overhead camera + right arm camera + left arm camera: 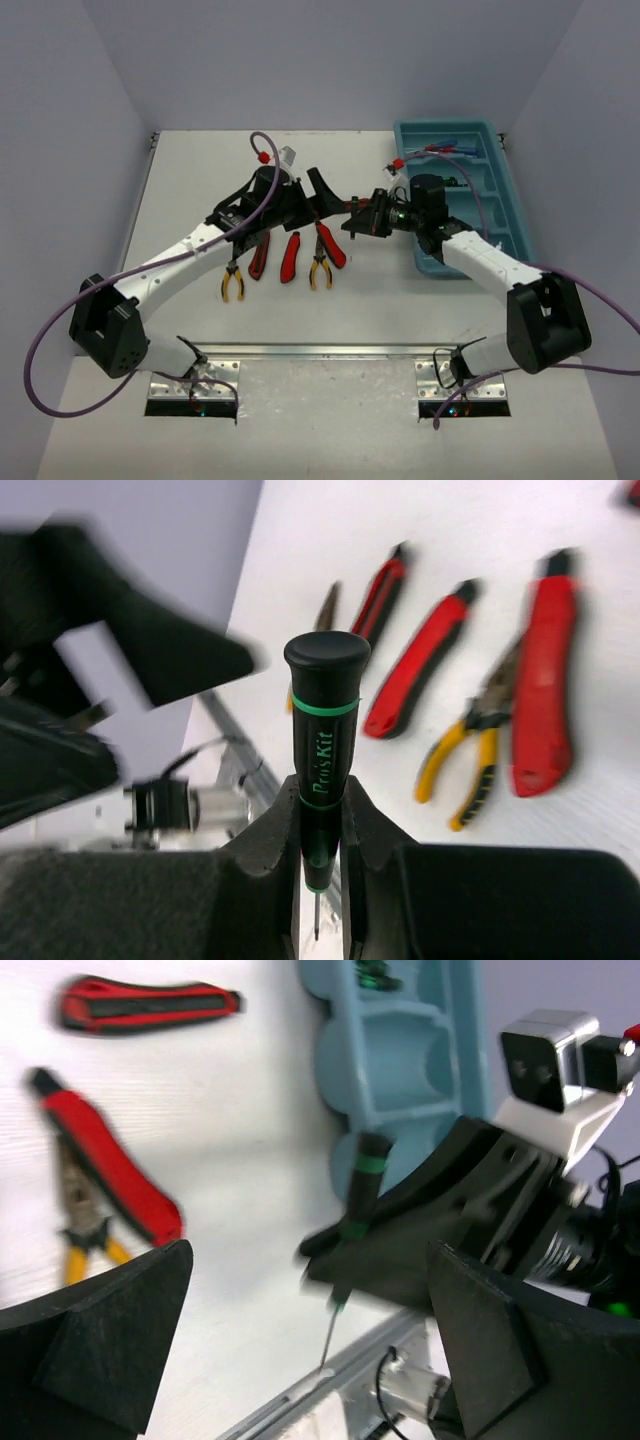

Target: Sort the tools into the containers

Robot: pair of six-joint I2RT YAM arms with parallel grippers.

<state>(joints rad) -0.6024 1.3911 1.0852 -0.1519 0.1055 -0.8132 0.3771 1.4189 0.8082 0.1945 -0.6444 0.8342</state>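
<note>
Right gripper (320, 825) jaws clamped on the handle of a black-green screwdriver (324, 710), just left of the tray (440, 126), left gripper (300, 1340) jaws spread wide and empty, facing it, red knives (290, 256) and yellow pliers (232, 283) lying further left of the tray, small tools (450, 147) in the tray's far compartment, possibly screwdrivers

Overhead wide; wrist views close, share screwdriver (322, 765).

You see a white table (390, 310) carrying the teal tray (513, 195) at its far right, plus three red utility knives (290, 256) and two yellow-handled pliers (232, 284) lying side by side mid-table.
</note>
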